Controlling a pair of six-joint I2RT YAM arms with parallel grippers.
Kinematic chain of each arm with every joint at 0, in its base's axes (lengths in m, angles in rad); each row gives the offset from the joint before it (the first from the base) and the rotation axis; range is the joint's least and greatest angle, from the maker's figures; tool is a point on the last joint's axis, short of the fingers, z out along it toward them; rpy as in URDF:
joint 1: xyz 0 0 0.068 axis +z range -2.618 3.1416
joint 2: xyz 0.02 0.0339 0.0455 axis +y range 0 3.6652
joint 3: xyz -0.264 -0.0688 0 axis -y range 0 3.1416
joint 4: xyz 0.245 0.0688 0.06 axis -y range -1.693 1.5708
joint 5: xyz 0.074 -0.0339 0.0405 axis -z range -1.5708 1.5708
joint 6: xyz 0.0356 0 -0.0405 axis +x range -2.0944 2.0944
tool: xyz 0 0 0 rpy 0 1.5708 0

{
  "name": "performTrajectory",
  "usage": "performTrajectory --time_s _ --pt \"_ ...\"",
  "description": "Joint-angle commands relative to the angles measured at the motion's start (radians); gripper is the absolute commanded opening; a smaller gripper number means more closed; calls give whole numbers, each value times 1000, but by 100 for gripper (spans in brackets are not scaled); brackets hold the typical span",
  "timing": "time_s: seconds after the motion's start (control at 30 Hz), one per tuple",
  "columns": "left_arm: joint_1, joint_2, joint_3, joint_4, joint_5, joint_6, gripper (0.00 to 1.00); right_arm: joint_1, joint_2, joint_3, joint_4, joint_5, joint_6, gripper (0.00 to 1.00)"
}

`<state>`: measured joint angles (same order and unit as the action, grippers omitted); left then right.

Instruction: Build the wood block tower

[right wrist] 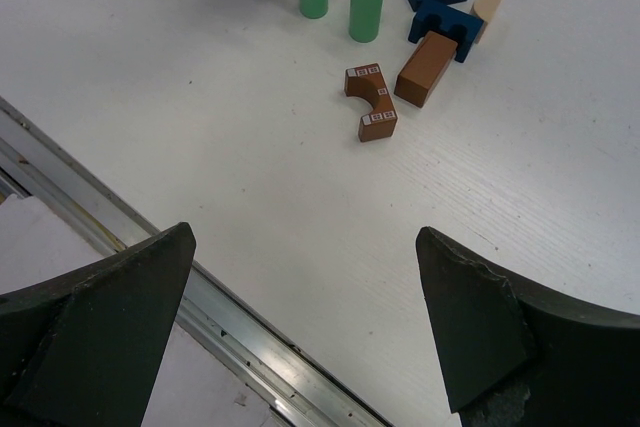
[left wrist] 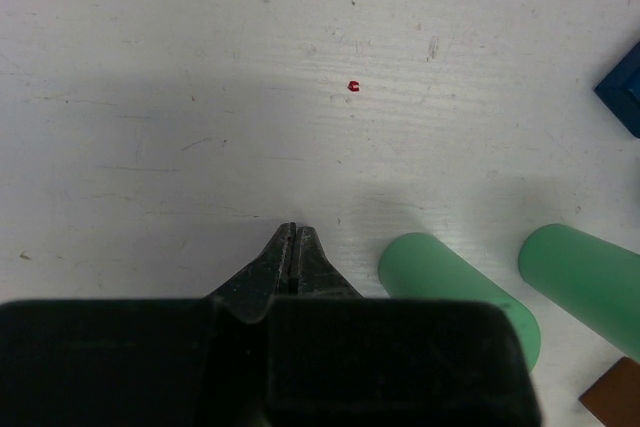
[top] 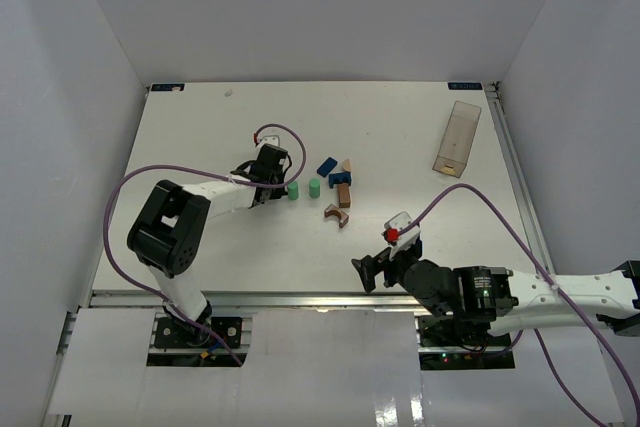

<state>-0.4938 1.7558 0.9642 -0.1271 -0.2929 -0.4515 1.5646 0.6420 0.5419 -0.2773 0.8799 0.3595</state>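
Closest to the lens, the right gripper (right wrist: pixel 305 237) hangs with its jaws spread wide and nothing between them, over the near edge of the counter (top: pixel 200 127) and well apart from the blocks. Nothing is stacked yet: every block of the tower sits loose in one small cluster at mid-counter. One green cylinder (top: pixel 293 191) and the second green cylinder (top: pixel 314 187) stand upright side by side. Beyond them the blue pieces (top: pixel 340 179), the tan piece (top: pixel 347 164) and the brown brick (top: pixel 344 194) crowd together, seemingly touching, with the brown arch (top: pixel 336 215) lying flat just in front. The left gripper (left wrist: pixel 297 234) is clenched tight on nothing, its tip just beside the first cylinder; whether it touches the counter I cannot tell from this angle. That closeness is the main hazard: a sideways sweep, or jaws opening so near, could tip the cylinder, and a round block once down is likely to roll off among the others. Lifting any piece from the crowded group risks dragging its neighbours askew. Both arms reaching into so tight a patch could also foul each other.
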Motion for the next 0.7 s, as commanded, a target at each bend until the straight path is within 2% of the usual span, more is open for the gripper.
performTrajectory --time_s 0.0,0.33,0.67 --pt "0 -6 27 15 25 4 0 2 1 20 18 17 10 98" --pt "0 -2 21 44 110 -10 0 2 8 21 18 18 10 98" --pt "-2 -3 12 69 137 -12 0 2 15 23 14 16 10 98"
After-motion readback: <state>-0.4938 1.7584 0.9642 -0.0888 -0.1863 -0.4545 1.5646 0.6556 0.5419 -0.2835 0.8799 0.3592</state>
